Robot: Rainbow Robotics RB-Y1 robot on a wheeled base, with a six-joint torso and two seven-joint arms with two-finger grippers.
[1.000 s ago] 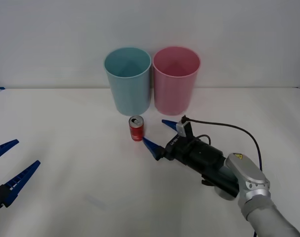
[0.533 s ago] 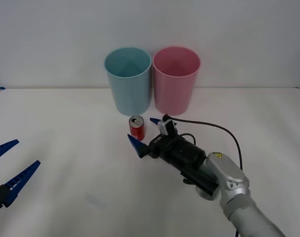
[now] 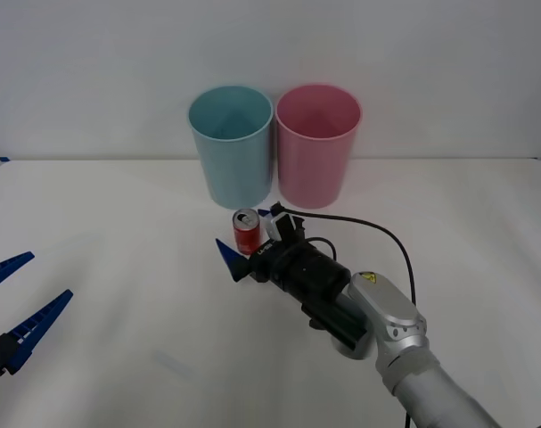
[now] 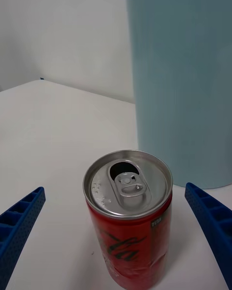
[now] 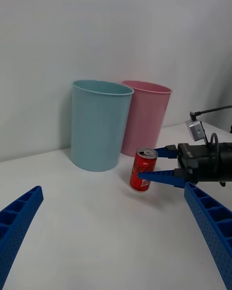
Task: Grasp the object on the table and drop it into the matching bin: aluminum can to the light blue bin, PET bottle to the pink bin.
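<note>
The small red aluminum can (image 3: 246,234) stands upright on the white table (image 3: 118,214), just in front of the light blue bin (image 3: 231,147). The pink bin (image 3: 316,147) stands beside the blue one, to its right. My right gripper (image 3: 243,230) is open and low over the table, with one blue finger on each side of the can and apart from it. From the right wrist, the can (image 4: 128,212) sits centred between the fingers (image 4: 19,222), with the light blue bin (image 4: 183,77) close behind. My left gripper (image 3: 49,275) waits open at the table's left edge.
The two bins stand side by side at the back of the table, against a plain white wall. A black cable (image 3: 377,234) loops from the right wrist. The left wrist view takes in the can (image 5: 142,176) and both bins from the side.
My right gripper has slid forward and to the left across the table, so its open fingers now flank the can. The can, the bins and the left arm have stayed put.
</note>
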